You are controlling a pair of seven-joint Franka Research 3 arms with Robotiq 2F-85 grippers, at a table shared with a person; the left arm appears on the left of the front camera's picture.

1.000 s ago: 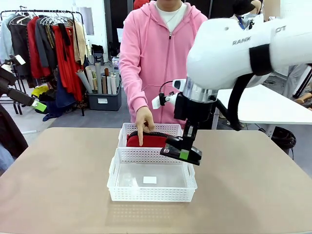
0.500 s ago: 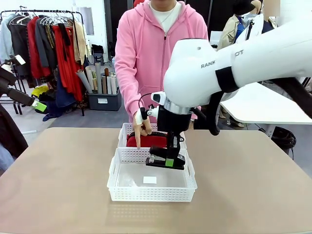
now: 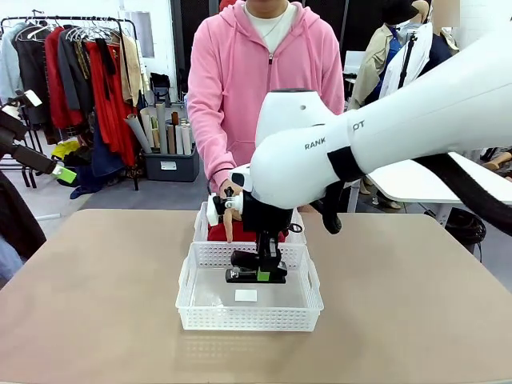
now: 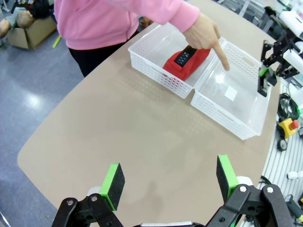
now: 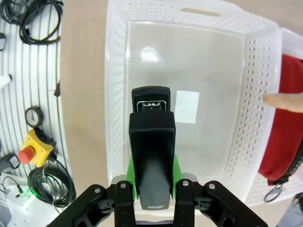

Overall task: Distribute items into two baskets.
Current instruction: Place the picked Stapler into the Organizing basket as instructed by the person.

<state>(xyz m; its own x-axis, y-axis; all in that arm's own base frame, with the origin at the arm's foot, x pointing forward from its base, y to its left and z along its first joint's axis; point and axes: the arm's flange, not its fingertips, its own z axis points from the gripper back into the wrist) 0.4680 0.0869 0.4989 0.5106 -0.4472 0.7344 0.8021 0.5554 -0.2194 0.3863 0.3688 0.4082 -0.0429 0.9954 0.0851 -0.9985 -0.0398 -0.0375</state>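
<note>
Looking across the worktop point(image 3: 96, 304) from the front, I am seeing my right gripper point(image 3: 258, 276) pinching the black stapler point(image 3: 254, 277) level over the near basket point(image 3: 192, 314), well above its floor, while the person's hand point(image 3: 230, 202) is reaching over the far basket point(image 3: 205, 216) holding the red pouch point(image 3: 220, 233) and pointing at the near one. Checking the left wrist view, my left gripper point(image 4: 168, 179) is hanging spread and empty over bare worktop, well apart from both baskets. Reading the right wrist view, the stapler point(image 5: 151, 151) is sitting over open floor with room to every wall; releasing from height could make it bounce, and lifting out carelessly could snag the lattice rim point(image 5: 258, 71) beside the person's fingertip point(image 5: 277, 99).
</note>
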